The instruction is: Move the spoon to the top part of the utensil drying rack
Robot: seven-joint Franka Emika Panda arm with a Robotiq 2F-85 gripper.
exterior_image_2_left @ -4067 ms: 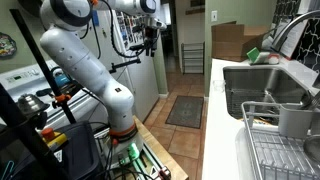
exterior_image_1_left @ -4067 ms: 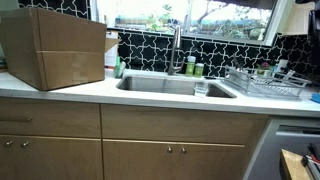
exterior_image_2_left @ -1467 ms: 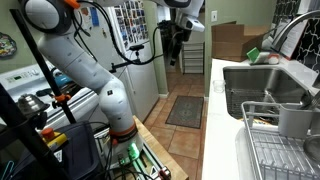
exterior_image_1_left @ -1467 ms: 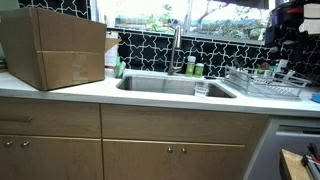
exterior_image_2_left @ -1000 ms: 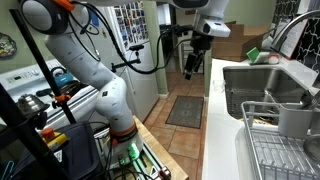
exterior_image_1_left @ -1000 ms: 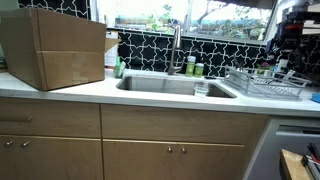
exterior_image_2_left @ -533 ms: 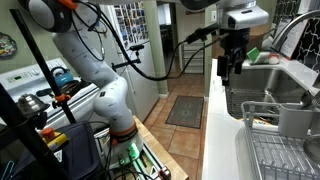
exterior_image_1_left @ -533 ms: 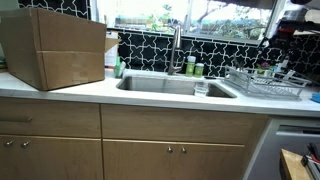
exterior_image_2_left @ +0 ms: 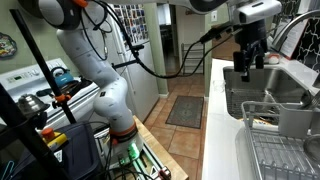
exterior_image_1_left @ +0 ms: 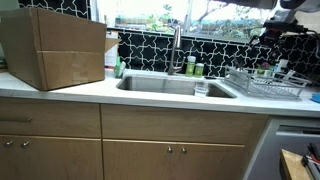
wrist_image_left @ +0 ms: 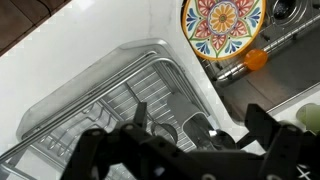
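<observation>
the arm has swung in from over the open floor and the gripper (exterior_image_2_left: 246, 70) now hangs above the utensil drying rack (exterior_image_2_left: 285, 155). in the other exterior view only a little of the arm shows at the top right corner, above the rack (exterior_image_1_left: 262, 85), but it has moved further into that picture. nothing on the counter (exterior_image_2_left: 214, 100) has shifted in the meantime: the cardboard box (exterior_image_1_left: 55, 45) and the faucet (exterior_image_1_left: 176, 45) sit where they were.

the wrist view looks down across the rack's wire grid (wrist_image_left: 110, 100), with a patterned plate (wrist_image_left: 222, 25) beyond it. the fingers (wrist_image_left: 268, 135) are spread wide apart with nothing between them, so no grasp has been made.

the spoon itself i cannot pick out in any view; dark shapes lie in the rack between the fingers in the wrist view, but they are too blurred to name. my judgement is that it lies somewhere among them.

this reads as the end of the approach: the arm has come within reach of the rack, and the next step would be to find the spoon and come down on it.
</observation>
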